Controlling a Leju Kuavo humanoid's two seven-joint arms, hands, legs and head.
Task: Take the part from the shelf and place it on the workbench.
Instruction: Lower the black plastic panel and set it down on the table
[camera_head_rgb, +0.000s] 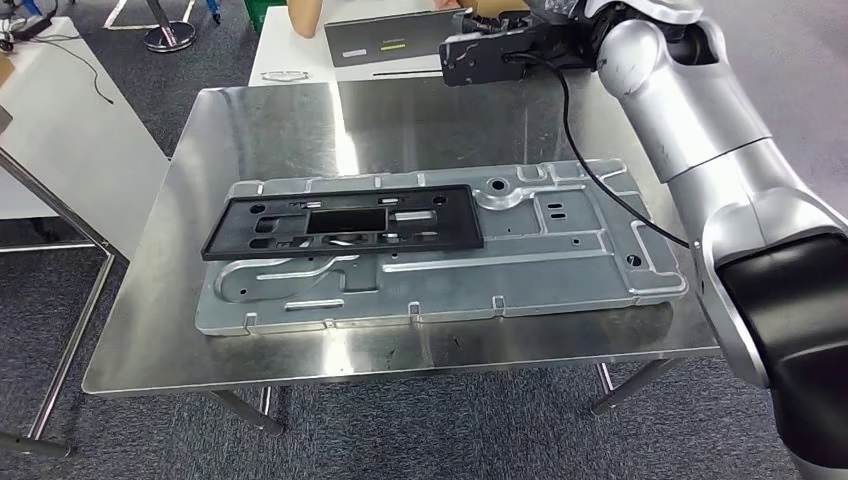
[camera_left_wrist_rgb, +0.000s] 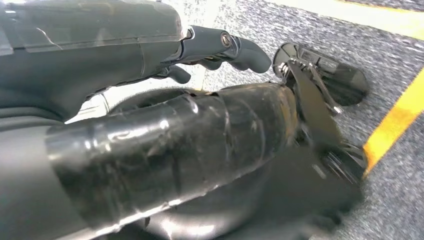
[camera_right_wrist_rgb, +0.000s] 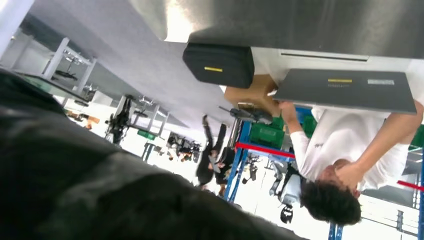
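Grey speckled carpet runs under everything, and on the far left sits a white side table (camera_head_rgb: 60, 130) with thin metal legs. Next over is the workbench (camera_head_rgb: 270, 130), a shiny brushed-steel top, pretty reflective. Lying flat on it is a big stamped silver metal panel (camera_head_rgb: 560, 250) full of ribs, tabs and holes, and the part (camera_head_rgb: 340, 222), a flat black plastic frame with rectangular cutouts, rests on the panel's left half, slightly skewed. Behind the bench there's a white table (camera_head_rgb: 290, 50) with a grey laptop (camera_head_rgb: 385, 40), and a person in a white shirt (camera_right_wrist_rgb: 345, 140) sits at it. On the right, the silver right arm reaches across the bench's far edge, cable trailing; the right hand (camera_head_rgb: 480, 50) is dark and I can't tell how its fingers sit. The left hand (camera_left_wrist_rgb: 220, 47) hangs over the carpet, fingers curled in, holding nothing.
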